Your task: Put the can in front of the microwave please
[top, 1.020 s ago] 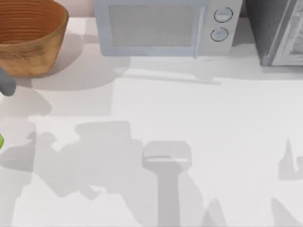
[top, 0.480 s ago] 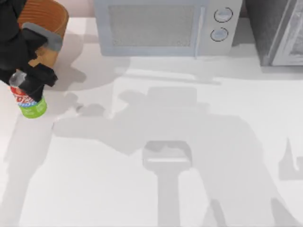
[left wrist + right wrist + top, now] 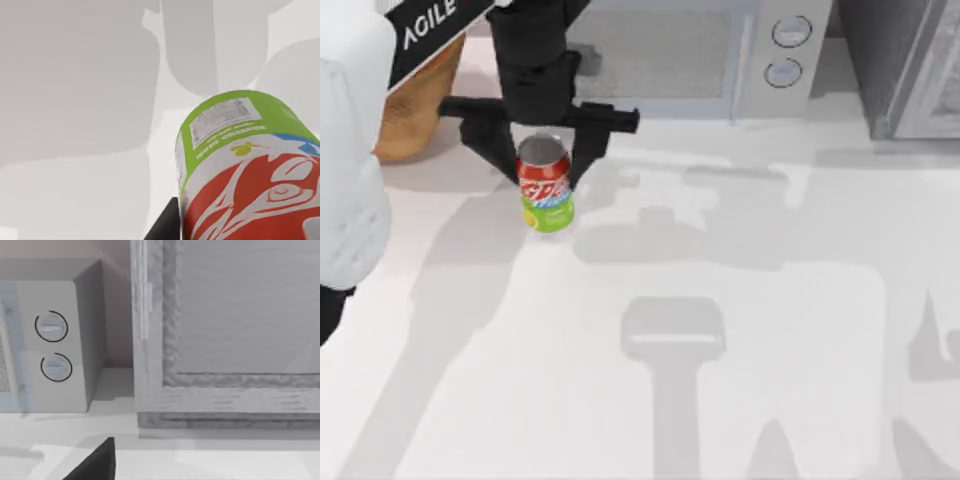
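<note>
**Can held just before the microwave's left half**

The left gripper (image 3: 542, 165) is reaching in over the table (image 3: 740, 330) from the left, its black fingers (image 3: 492, 150) closing on either side of the can (image 3: 545, 183) and gripping it near the silver top. The can is standing upright, red above and lime-green below, near the front of the microwave (image 3: 775, 60) and towards its left end; whether its base is touching the table I cannot tell. The arm is hiding the left end of the microwave's door and most of the woven basket (image 3: 415, 110) at the back left. In the left wrist view the can (image 3: 250, 165) is looming large and cut off by the frame. The darker speckled appliance (image 3: 905, 65) is sitting cropped at the back right. In the right wrist view a dark finger tip (image 3: 97, 465) is poking in near the microwave's knobs (image 3: 51, 326); I cannot tell how that pincer stands.
</note>
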Controlling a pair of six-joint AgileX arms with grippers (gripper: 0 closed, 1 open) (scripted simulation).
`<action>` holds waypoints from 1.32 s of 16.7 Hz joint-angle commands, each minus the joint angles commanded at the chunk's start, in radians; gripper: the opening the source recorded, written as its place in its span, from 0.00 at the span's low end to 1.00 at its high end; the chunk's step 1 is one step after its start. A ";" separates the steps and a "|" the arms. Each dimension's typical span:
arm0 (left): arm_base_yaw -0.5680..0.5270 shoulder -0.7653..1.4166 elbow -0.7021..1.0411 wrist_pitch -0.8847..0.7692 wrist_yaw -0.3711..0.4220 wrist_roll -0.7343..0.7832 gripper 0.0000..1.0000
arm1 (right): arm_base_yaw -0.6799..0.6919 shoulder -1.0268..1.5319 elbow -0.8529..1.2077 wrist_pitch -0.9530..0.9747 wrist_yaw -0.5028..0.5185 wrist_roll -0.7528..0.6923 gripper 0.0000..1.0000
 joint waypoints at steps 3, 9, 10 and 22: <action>-0.086 0.079 0.151 -0.043 -0.003 -0.175 0.00 | 0.000 0.000 0.000 0.000 0.000 0.000 1.00; -0.133 0.115 0.231 -0.062 -0.006 -0.257 0.00 | 0.000 0.000 0.000 0.000 0.000 0.000 1.00; -0.133 0.115 0.231 -0.062 -0.006 -0.257 0.00 | 0.000 0.000 0.000 0.000 0.000 0.000 1.00; -0.133 0.100 0.172 -0.017 -0.007 -0.257 0.15 | 0.000 0.000 0.000 0.000 0.000 0.000 1.00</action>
